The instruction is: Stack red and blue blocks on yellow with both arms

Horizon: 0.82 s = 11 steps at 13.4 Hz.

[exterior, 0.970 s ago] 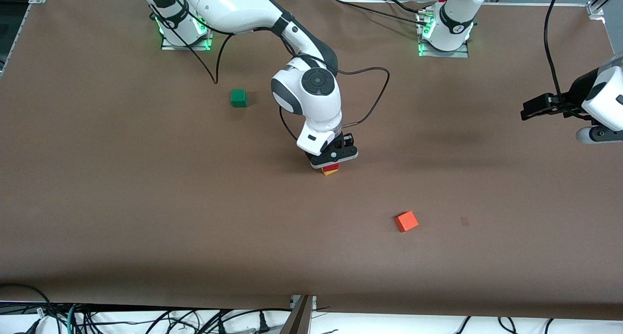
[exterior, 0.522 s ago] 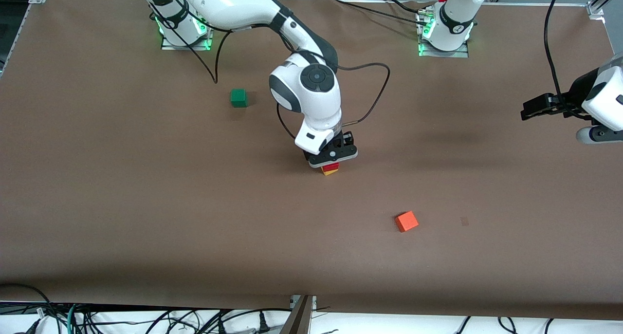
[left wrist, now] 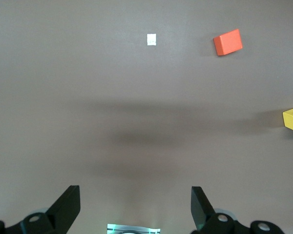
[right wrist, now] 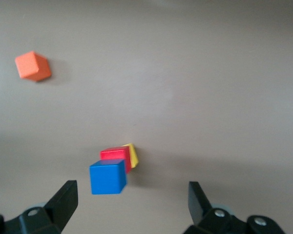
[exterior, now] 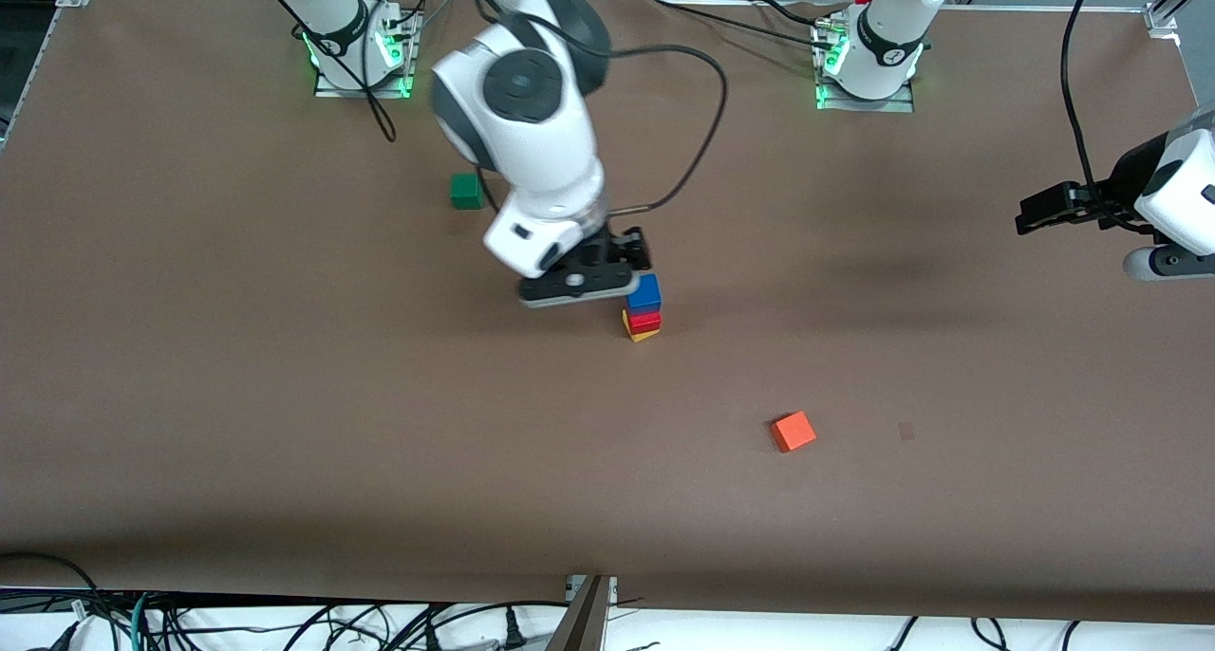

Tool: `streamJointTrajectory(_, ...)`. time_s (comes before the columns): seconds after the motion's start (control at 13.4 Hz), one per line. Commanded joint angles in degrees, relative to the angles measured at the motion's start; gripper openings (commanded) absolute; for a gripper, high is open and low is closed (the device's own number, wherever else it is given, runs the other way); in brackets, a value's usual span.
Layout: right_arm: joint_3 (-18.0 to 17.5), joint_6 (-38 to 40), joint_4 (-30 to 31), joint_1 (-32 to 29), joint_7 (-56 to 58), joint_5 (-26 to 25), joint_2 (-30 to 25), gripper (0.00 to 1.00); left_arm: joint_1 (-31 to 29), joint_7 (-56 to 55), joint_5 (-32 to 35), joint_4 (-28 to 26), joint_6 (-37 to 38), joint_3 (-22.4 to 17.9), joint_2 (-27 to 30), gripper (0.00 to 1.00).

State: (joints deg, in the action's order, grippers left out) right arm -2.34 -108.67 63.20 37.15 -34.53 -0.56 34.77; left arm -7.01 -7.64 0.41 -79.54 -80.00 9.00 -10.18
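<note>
Stack: blue block [exterior: 644,292] on red block [exterior: 644,321] on yellow cube [exterior: 638,333], a three-high column near the middle of the table; each is a plain, matte, sharp-cornered cube. In the right wrist view the blue block [right wrist: 108,177], red block [right wrist: 115,157] and yellow cube [right wrist: 131,154] sit slightly twisted against one another, the yellow corner poking out past the red.
Right gripper: right gripper [exterior: 581,281] hangs in the air well above the stack, toward the right arm's end; black fingers [right wrist: 63,199] spread wide apart, nothing between them.
Left gripper: left gripper [exterior: 1044,210] waits in the air over the left arm's end of the table; its fingers [left wrist: 67,209] are apart and empty.
Other cubes: orange cube [exterior: 793,432] lies nearer to the front camera than the stack, well apart from it; green cube [exterior: 465,191] lies farther from the camera, toward the right arm's end, partly beside the right arm's white wrist housing.
Surface: table [exterior: 285,395] covered in a flat, dull brown sheet with soft shadows; a small pale square mark [left wrist: 151,39] shows near the orange cube.
Edges: aluminium frame posts at the corners near the bases; loose black cables along the edge nearest the camera.
Open room: broad bare brown cover around the stack on every side.
</note>
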Motion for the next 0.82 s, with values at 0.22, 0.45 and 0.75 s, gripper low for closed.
streamJointTrajectory(0.22, 0.5, 14.4, 7.3, -8.3, 4.0, 4.9, -14.0, 1.0, -0.4, 0.8, -1.0, 0.1, -0.3, 0.0, 0.1, 1.0)
streamJointTrajectory(0.45, 7.6, 18.6, 16.2, -9.3, 12.0, 9.2, -24.9, 1.0, -0.4, 0.8, -1.0, 0.1, -0.3, 0.0, 0.1, 1.0)
streamJointTrajectory(0.75, 13.8, 20.4, 27.0, -9.3, 18.4, 8.2, -36.1, 1.0, -0.4, 0.8, -1.0, 0.1, -0.3, 0.0, 0.2, 1.0)
